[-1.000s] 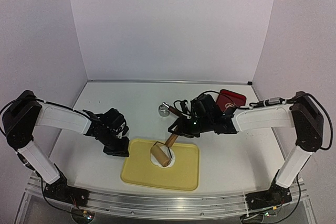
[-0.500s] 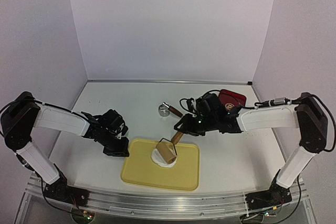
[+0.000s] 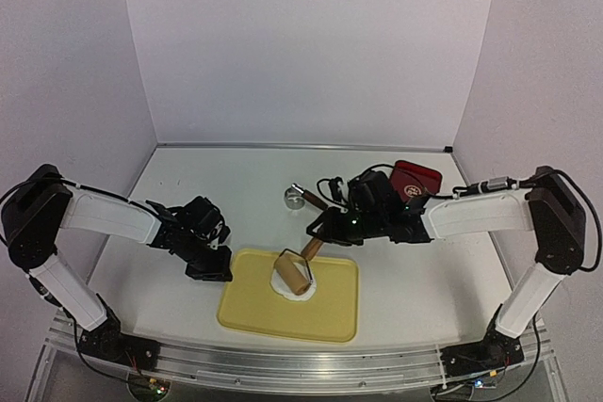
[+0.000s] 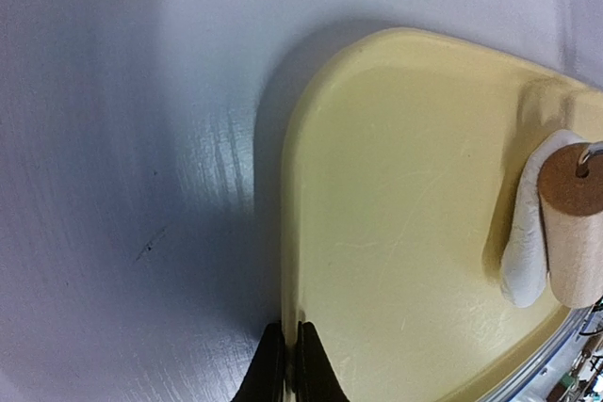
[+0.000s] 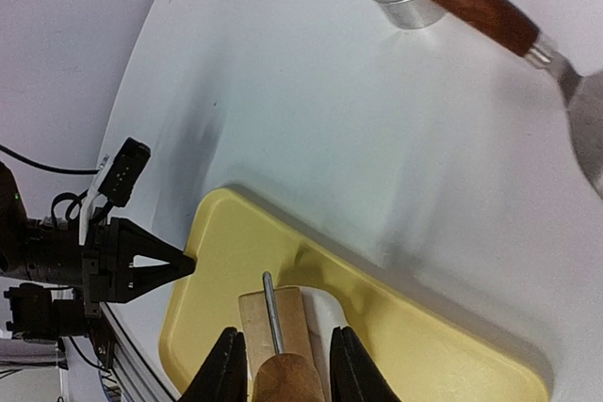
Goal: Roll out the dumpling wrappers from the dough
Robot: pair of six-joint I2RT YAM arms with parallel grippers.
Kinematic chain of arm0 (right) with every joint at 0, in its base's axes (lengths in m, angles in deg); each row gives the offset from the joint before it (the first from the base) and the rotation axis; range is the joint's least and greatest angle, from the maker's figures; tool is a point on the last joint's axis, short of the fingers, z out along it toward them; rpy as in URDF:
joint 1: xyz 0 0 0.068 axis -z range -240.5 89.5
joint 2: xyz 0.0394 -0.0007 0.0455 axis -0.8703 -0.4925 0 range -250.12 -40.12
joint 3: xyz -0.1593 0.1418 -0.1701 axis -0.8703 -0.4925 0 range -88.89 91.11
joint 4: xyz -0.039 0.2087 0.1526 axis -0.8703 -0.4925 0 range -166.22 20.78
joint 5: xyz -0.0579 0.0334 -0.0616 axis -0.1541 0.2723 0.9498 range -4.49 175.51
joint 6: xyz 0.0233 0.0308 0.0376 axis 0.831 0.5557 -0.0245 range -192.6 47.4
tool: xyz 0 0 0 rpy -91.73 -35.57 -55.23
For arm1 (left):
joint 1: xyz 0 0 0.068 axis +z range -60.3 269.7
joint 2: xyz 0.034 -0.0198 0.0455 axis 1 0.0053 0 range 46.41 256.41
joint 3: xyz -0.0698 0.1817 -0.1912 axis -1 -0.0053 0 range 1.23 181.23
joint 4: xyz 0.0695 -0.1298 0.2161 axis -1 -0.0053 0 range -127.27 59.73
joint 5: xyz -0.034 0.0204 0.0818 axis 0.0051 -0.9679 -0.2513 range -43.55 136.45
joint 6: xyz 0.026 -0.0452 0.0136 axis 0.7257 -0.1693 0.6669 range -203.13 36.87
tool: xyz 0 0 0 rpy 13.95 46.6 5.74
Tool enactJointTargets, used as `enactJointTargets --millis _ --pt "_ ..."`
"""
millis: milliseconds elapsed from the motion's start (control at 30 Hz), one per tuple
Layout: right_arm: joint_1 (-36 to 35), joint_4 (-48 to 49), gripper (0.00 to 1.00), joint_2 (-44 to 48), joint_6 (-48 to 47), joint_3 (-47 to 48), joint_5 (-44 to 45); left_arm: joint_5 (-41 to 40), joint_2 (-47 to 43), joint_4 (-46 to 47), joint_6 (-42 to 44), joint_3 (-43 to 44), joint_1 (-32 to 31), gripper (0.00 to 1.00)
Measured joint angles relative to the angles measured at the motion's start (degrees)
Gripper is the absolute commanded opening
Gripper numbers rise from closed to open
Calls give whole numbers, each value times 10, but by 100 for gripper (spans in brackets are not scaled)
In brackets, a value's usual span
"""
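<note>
The dough is a flattened white lump on the yellow tray, partly covered by a wooden roller resting on it. My right gripper is shut on the roller's brown handle; in the right wrist view the roller and dough sit just past its fingers. My left gripper is shut on the tray's left rim. In the left wrist view the dough lies under the roller at the far right. No dumpling wrappers are in view.
A steel ring cutter and a spatula with a wooden handle lie behind the tray. A red flat object sits at the back right, behind my right arm.
The roller has shifted right and then slightly back left over the dough, my right arm moving with it. The left gripper has stayed on the tray's rim.
</note>
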Motion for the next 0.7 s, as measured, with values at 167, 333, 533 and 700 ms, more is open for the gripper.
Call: enactJointTargets --millis 167,333,533,700 --pt "27 0 0 42 9 -47 17 0 0 4 0 -1 -1 0" --pt "9 -11 0 -6 2 3 8 1 1 4 0 0 -1 0" --pt "-21 -3 0 -37 -19 41 3 2 2 4 0 0 -1 0" --pt "-8 12 0 13 -5 -17 17 5 3 10 0 0 -3 0"
